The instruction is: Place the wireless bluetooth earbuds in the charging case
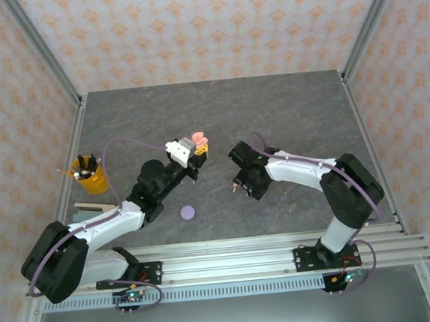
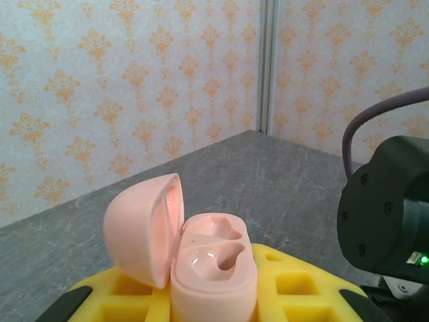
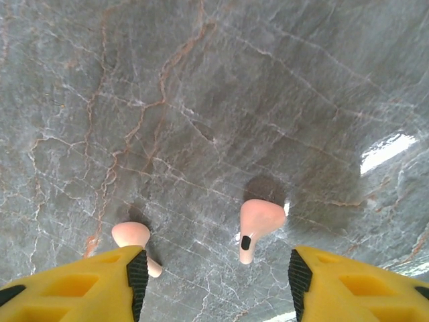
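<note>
1. My left gripper (image 1: 192, 149) is clamped on the pink charging case (image 2: 214, 275), with a yellow finger on either side of its body.
2. The case's lid (image 2: 143, 228) is hinged open and stands up on the left in the left wrist view. Its two moulded wells face upward.
3. My right gripper (image 3: 214, 278) hangs over the grey marble table (image 3: 201, 80) with its jaws apart and nothing between them.
4. The first pink earbud (image 3: 258, 220) lies on the table just ahead of the gap between those fingers, stem pointing toward me.
5. The second pink earbud (image 3: 131, 235) lies off to the left. Its stem is partly hidden behind the black pad of that side's finger.
6. The right arm's black wrist housing (image 2: 389, 208) crowds the space just right of the held case.
7. A round lilac case (image 1: 187, 212) sits closed on the table between the two arms, nearer the left one.
8. A yellow cup of pens (image 1: 91, 178) stands at the left edge, well apart from the earbuds.
</note>
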You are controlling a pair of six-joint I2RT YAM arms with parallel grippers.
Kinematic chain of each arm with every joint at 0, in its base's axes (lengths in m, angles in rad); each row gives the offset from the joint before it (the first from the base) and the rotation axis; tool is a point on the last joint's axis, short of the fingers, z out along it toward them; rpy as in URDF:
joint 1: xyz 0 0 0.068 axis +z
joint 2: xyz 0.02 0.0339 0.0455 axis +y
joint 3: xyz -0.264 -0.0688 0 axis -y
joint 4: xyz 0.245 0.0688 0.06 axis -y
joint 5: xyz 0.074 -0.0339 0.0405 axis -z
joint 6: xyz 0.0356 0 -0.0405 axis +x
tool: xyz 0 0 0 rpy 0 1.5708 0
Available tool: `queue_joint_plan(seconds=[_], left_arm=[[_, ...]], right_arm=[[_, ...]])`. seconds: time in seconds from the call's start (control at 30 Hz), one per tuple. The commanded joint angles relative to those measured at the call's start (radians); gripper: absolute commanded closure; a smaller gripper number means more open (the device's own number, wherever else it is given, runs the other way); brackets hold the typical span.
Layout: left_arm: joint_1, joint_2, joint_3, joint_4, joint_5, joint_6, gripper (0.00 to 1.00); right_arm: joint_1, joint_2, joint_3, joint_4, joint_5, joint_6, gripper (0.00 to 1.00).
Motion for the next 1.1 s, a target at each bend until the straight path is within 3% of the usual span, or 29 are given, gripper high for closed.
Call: queue_joint_plan(seconds=[0.0, 0.53, 1.07], left_arm=[[-0.006, -0.006, 0.033, 0.019, -0.016, -0.003, 1.0], [-0.006, -0.017, 0.035, 0.011, -0.016, -0.001, 1.0], [-0.006, -0.024, 0.028, 0.007, -0.022, 0.0, 1.0]], right_arm=[[0.001, 0.015, -0.009, -0.016, 0.032, 0.027, 0.43], [-0.005, 0.056, 0.006, -0.049, 0.06, 0.0, 0.52], [-0.049, 0.088, 0.061, -0.129, 0.063, -0.204, 0.7]])
